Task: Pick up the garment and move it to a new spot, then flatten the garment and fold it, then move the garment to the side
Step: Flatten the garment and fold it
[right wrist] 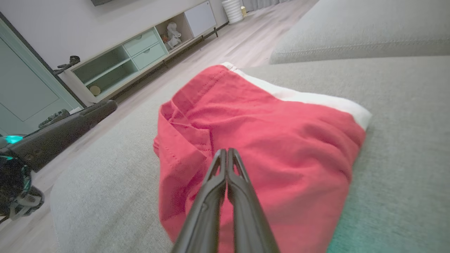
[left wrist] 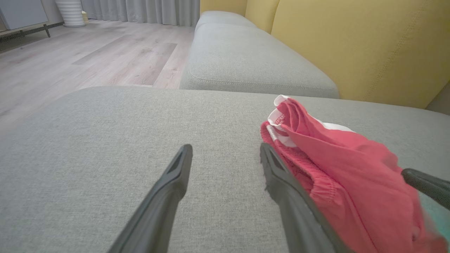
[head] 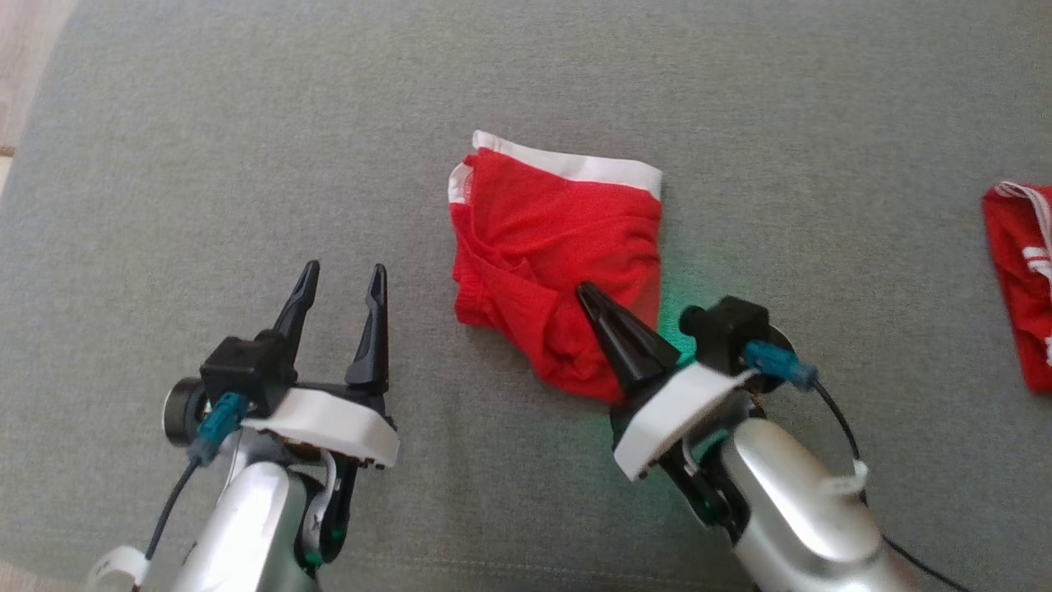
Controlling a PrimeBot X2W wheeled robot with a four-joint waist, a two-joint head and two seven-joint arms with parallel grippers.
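One crumpled red garment (head: 559, 230), white-banded; right pincer (head: 583, 289) clenched over it, left pincer (head: 344, 270) splayed.

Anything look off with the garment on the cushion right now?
The red garment lies rumpled and bunched, not flat. The right claw is shut over it, and no cloth shows in its grip.

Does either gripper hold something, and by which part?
Left gripper is open, holding nothing. Right gripper is shut, tips on the near part of the red garment; whether cloth is pinched cannot be told.
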